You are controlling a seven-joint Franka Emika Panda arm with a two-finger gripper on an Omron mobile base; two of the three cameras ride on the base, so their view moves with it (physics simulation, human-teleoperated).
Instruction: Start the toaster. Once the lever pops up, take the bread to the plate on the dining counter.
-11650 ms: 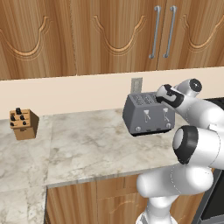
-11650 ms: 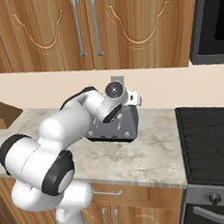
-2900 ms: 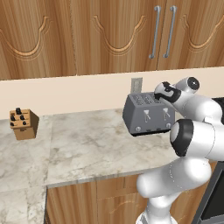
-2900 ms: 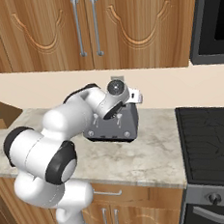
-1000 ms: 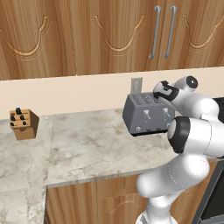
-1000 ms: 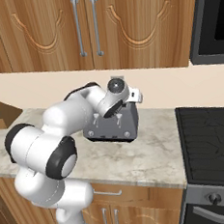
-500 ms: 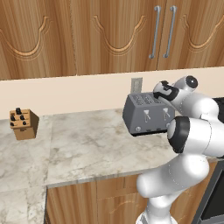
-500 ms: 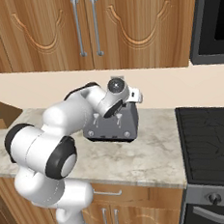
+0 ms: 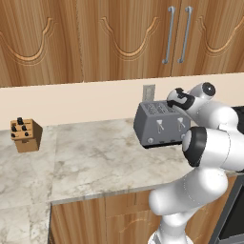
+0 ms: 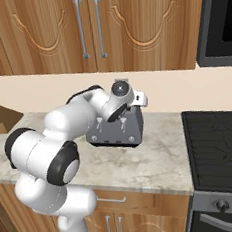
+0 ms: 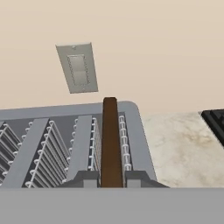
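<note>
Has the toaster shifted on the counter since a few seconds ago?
No. The toaster sits in the same spot below the wall outlet, and the knife block is equally far to its left.

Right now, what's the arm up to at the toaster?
The gripper is shut on the bread, a thin dark-brown slice standing on edge in the end slot of the toaster. The toaster sits on the marbled counter below a wall outlet. The bread is in the slot, not yet lifted clear.
</note>
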